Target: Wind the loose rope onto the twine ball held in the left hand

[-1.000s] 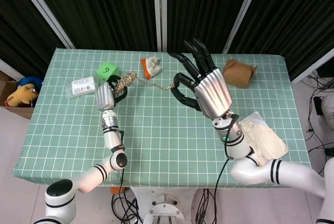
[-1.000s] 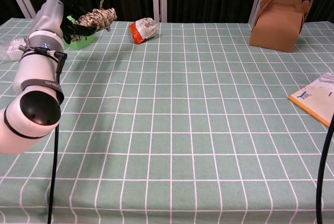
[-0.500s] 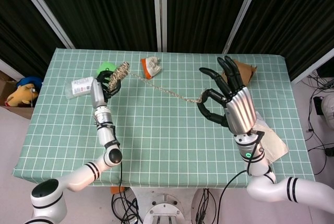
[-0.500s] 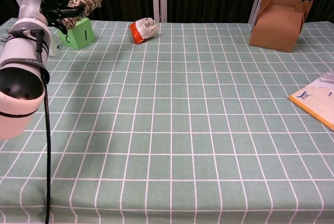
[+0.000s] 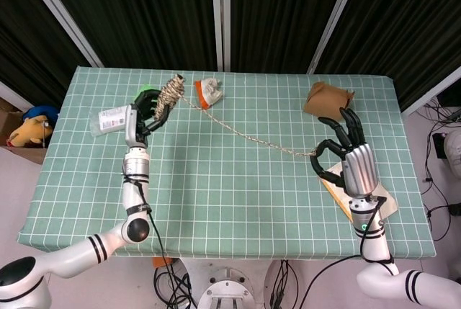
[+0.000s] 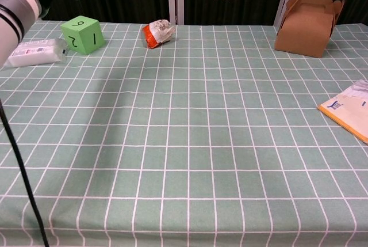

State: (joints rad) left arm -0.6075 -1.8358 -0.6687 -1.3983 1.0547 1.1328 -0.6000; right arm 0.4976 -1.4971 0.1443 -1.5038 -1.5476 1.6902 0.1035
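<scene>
The twine ball is gripped by the left hand at the upper left of the head view. From it the rope hangs in a shallow sag, above the surface, to the right hand, where it is pinched at centre right.

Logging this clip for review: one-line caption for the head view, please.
Left hand holds the twine ball raised; right hand pinches the rope hanging between them.
</scene>
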